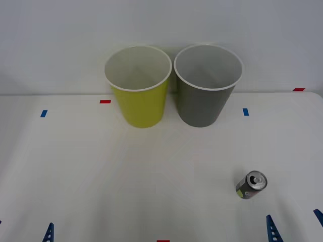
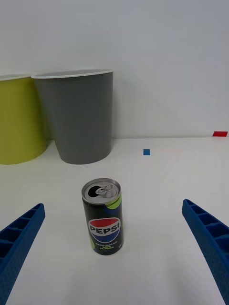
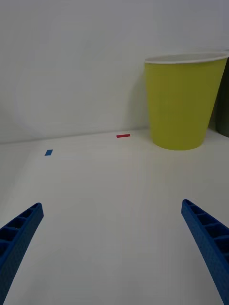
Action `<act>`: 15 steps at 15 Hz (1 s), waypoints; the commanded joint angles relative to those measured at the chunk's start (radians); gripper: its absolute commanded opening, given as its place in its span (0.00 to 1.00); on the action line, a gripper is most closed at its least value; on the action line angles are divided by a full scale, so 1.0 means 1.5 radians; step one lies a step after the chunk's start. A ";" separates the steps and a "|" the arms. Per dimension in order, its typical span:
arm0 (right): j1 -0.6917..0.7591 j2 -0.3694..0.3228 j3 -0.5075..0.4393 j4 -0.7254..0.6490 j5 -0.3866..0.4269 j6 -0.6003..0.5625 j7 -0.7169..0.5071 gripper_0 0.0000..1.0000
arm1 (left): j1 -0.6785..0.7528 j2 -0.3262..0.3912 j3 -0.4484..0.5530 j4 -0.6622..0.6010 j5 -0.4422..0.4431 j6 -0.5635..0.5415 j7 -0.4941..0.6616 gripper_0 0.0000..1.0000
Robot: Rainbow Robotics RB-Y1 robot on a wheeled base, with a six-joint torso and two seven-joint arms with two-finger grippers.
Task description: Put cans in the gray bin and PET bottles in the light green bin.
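A small dark can (image 1: pixel 251 184) with a silver top and pull tab stands upright on the white table at the front right. In the right wrist view the can (image 2: pixel 103 217) sits ahead of my open blue fingers (image 2: pixel 207 233) and between their lines. My right gripper (image 1: pixel 295 224) is open, just nearer than the can. At the back stand the gray bin (image 1: pixel 204 103) and, touching its left side, the light green bin (image 1: pixel 141 108), both showing pale insides. My left gripper (image 1: pixel 24 231) is open at the front left, holding nothing. PET bottles are out of view.
Small tape marks dot the table (image 1: pixel 151 171): red (image 1: pixel 105 101) and blue (image 1: pixel 44 113) on the left, blue (image 1: pixel 246 112) and red (image 1: pixel 299 89) on the right. A plain wall rises right behind the bins.
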 commanded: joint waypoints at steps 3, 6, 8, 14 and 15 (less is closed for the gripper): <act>0.000 0.000 0.000 0.000 0.000 0.000 0.000 1.00 | 0.000 0.000 0.000 0.000 0.000 0.000 0.000 1.00; 0.000 0.000 0.000 0.000 0.000 0.000 0.000 1.00 | 0.000 0.000 0.000 0.000 0.000 0.000 0.000 1.00; 0.000 0.000 0.000 0.000 0.000 0.000 0.000 1.00 | 0.000 0.000 0.000 0.000 0.000 0.000 0.000 1.00; 0.000 0.000 0.000 0.000 0.000 0.000 0.000 1.00 | 0.000 0.000 0.000 0.000 0.000 0.000 0.000 1.00; 0.000 0.000 0.000 0.000 0.000 0.000 0.000 1.00 | 0.000 0.000 0.000 0.000 0.000 0.000 0.000 1.00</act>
